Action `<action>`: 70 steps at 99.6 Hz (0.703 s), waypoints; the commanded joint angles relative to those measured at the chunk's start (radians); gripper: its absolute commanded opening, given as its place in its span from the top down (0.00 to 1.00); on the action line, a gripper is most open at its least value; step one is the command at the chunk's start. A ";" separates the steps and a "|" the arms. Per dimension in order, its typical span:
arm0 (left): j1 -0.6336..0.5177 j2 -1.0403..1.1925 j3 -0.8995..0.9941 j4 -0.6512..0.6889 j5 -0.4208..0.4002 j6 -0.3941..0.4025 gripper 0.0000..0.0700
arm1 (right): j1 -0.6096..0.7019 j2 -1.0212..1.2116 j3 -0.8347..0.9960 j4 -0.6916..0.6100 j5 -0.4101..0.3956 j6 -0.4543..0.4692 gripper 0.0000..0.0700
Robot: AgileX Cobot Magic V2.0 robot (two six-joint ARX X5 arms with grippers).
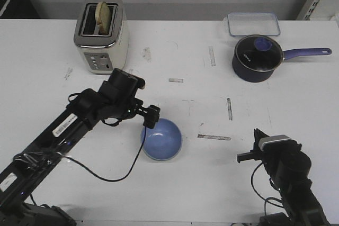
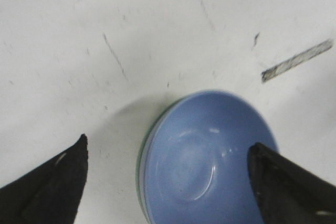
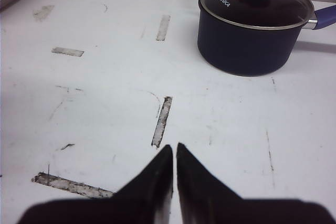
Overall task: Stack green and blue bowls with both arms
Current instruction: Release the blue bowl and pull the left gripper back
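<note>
Two bowls sit nested toward the near edge of the white table point(image 1: 212, 183), a little left of its middle: the blue bowl point(image 1: 162, 139) rests inside the green bowl point(image 2: 140, 163), of which only a thin rim shows. The left gripper point(image 2: 168, 169) hangs over them, fingers spread wide, gripping nothing. The right gripper point(image 3: 174, 156) waits near the right near corner, fingers almost touching, empty.

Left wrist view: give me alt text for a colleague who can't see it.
A glossy light blue round bowl sits nested inside a pale green bowl, only a thin green rim showing at its edge, on a scuffed white table. The left gripper's two black fingers stand open on either side of the stack, not touching it.
</note>
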 commanded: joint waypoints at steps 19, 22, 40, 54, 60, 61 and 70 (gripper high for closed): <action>0.090 -0.115 0.058 0.007 -0.061 0.116 1.00 | 0.000 0.004 0.003 0.017 0.008 0.009 1.00; 0.103 -0.131 0.057 0.003 -0.086 0.134 1.00 | 0.000 0.004 0.003 0.018 0.008 0.009 1.00; 0.206 -0.238 0.003 0.021 -0.162 0.162 1.00 | -0.024 0.004 0.003 0.017 0.017 0.011 1.00; 0.297 -0.386 -0.180 0.149 -0.162 0.181 1.00 | -0.076 0.004 0.003 0.016 0.016 0.014 1.00; 0.335 -0.460 -0.284 0.218 -0.162 0.187 1.00 | -0.103 0.004 0.003 0.016 0.015 0.014 1.00; 0.341 -0.473 -0.303 0.230 -0.162 0.187 1.00 | -0.108 0.004 0.003 0.016 0.015 0.014 1.00; 0.399 -0.591 -0.468 0.331 -0.162 0.186 1.00 | -0.154 0.004 0.003 0.016 0.010 0.014 1.00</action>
